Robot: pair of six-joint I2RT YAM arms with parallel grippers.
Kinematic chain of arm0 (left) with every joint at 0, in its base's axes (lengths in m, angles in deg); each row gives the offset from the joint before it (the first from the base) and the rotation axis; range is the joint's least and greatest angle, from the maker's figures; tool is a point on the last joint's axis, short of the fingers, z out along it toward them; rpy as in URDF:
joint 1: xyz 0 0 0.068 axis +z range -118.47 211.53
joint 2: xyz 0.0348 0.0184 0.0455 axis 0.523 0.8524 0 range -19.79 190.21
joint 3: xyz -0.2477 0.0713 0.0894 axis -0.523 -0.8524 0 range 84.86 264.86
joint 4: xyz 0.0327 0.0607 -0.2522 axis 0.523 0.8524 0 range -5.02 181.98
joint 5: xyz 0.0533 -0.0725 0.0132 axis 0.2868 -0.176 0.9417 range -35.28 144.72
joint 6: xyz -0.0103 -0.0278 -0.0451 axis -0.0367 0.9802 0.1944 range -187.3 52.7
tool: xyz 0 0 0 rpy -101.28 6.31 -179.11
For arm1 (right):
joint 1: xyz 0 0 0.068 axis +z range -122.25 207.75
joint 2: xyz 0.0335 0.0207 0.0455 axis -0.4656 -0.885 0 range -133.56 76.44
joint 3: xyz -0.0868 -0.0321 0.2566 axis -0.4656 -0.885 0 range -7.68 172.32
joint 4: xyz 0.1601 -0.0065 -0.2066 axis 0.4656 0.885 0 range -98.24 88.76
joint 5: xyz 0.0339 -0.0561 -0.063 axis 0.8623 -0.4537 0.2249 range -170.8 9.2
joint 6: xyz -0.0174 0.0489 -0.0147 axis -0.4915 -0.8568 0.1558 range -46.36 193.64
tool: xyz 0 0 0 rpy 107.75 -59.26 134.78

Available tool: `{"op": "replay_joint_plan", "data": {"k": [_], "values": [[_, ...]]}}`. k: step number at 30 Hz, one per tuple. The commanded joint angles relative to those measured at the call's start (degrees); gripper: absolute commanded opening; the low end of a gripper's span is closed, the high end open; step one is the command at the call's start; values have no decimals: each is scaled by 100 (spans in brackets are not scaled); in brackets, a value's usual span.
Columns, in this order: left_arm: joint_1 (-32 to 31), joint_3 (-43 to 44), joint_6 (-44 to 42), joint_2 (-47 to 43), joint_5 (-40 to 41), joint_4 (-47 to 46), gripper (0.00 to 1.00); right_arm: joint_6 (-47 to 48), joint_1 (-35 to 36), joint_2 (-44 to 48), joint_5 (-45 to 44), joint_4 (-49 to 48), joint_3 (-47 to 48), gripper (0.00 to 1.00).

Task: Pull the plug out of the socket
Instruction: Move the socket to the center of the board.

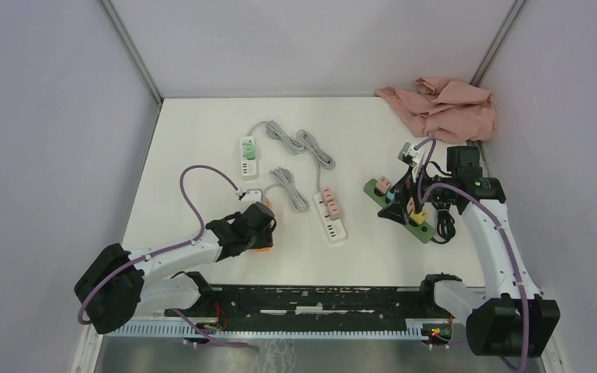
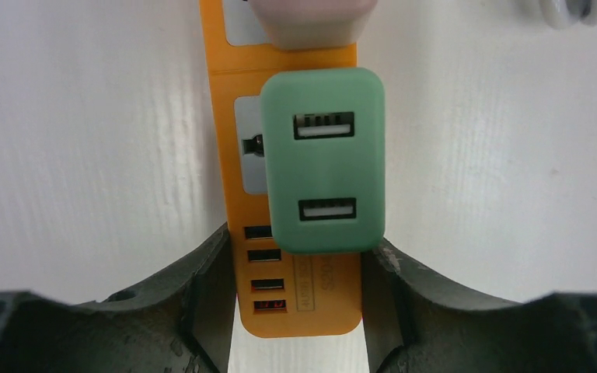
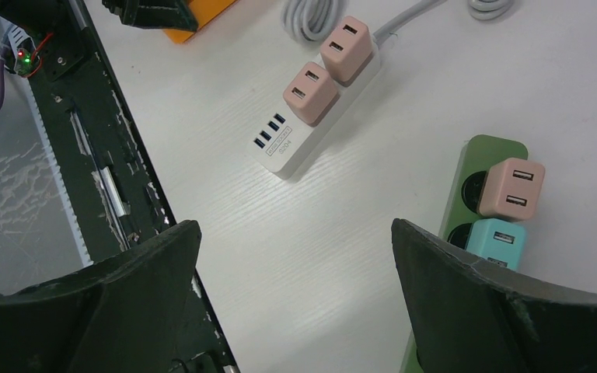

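An orange power strip [image 2: 303, 303] lies on the white table with a mint-green USB plug [image 2: 326, 159] seated in its socket and a pale plug [image 2: 311, 19] just beyond it. My left gripper [image 2: 295, 311] straddles the strip's near end below the green plug, and both fingers press against the strip's sides. In the top view this gripper [image 1: 258, 229] covers most of the strip [image 1: 261, 249]. My right gripper [image 3: 295, 256] is open and empty, hovering over bare table beside a green power strip [image 3: 466, 167].
The green strip [image 1: 374, 186] carries a pink plug [image 3: 513, 186] and a cyan plug [image 3: 497, 242]. A white strip with two pink plugs [image 1: 333, 217] lies mid-table, and another white strip [image 1: 249, 155] behind it. A pink cloth [image 1: 443, 105] lies at the back right.
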Motion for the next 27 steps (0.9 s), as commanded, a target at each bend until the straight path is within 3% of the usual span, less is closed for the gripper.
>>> {"op": "replay_joint_plan", "data": {"k": [1, 7, 13, 16, 21, 27], "values": [[-393, -90, 769, -283, -701, -544, 26, -58, 86, 132, 159, -15, 169, 100], [-1299, -138, 1724, -2, -423, -1107, 31, -158, 230, 72, 245, -107, 103, 100], [-1891, 326, 1893, 986, -398, -1772, 64, -235, 423, -25, 258, -170, 56, 100], [-2089, 646, 1749, 1327, -493, -1883, 76, -255, 509, -73, 248, -171, 59, 100], [-2226, 793, 1200, 1415, -1067, -2177, 81, -248, 654, -175, 185, -171, 56, 100], [-2261, 419, 222, 578, -1681, -2473, 82, -178, 807, -262, 228, -133, 65, 100]]}}
